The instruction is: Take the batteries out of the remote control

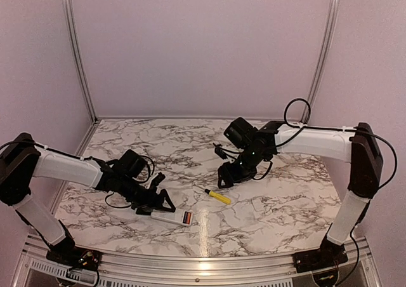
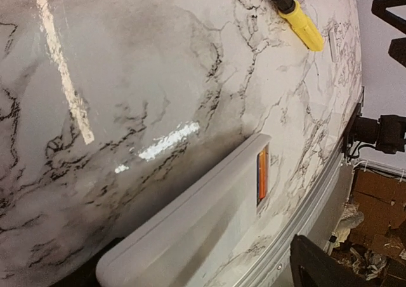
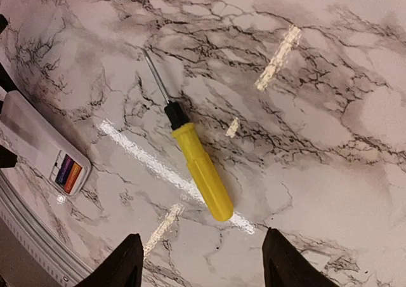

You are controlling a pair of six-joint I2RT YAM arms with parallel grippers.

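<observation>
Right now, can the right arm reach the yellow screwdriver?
Probably yes. The right gripper hangs open just above the screwdriver, which lies flat on the table, and nothing sits between them.

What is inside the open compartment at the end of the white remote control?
In the remote control, the uncovered compartment holds the batteries: one orange, one darker beside it. The contacts and anything beneath them are covered.
</observation>
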